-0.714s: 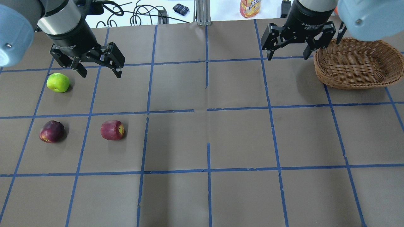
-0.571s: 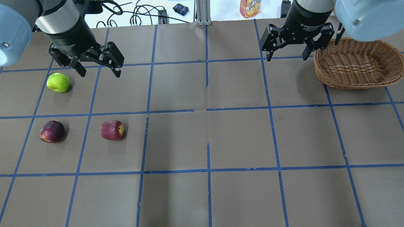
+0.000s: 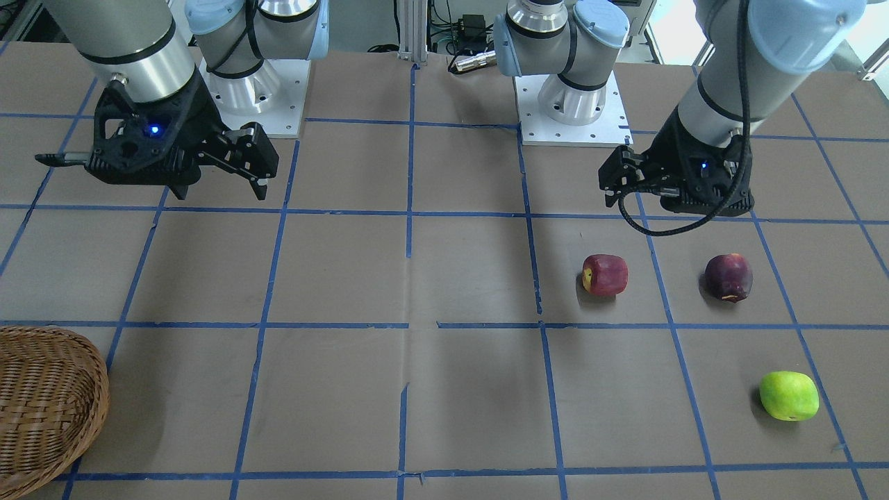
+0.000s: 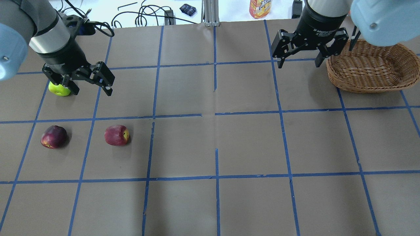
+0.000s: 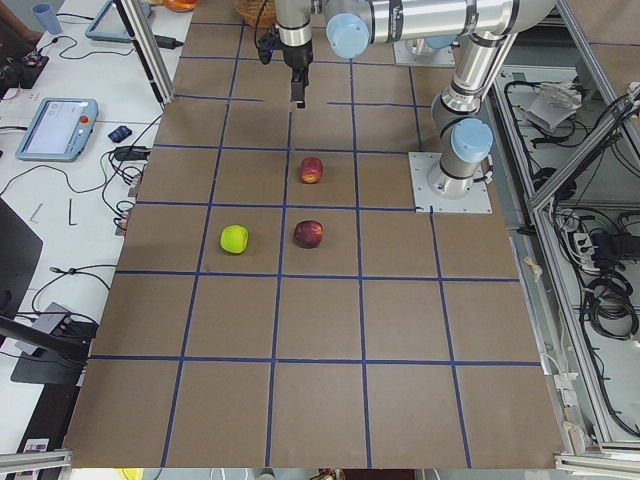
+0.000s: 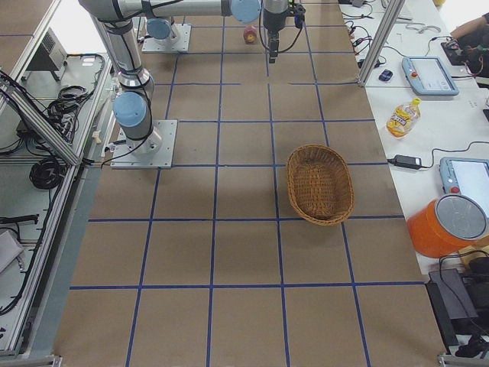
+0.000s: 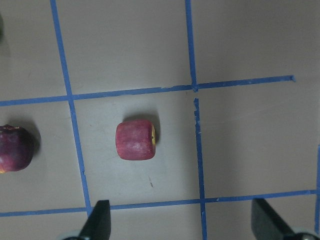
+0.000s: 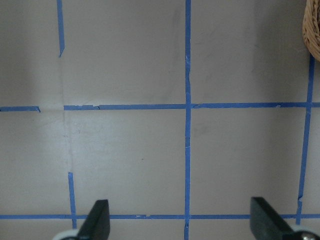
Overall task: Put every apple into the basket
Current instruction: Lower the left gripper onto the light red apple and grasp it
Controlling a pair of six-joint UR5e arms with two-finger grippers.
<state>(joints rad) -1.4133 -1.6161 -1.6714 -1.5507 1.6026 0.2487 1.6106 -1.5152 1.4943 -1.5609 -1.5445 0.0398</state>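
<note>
Red apple [image 7: 135, 140] lies beneath the wide-open left gripper [image 7: 180, 207] (maroon apple [image 7: 15, 148] alongside); right gripper [image 8: 180, 207], also spread, hangs near the basket [image 8: 313, 30].

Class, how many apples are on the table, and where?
3, all on the robot's left: green apple farthest out; maroon apple and red apple side by side, nearer.
</note>
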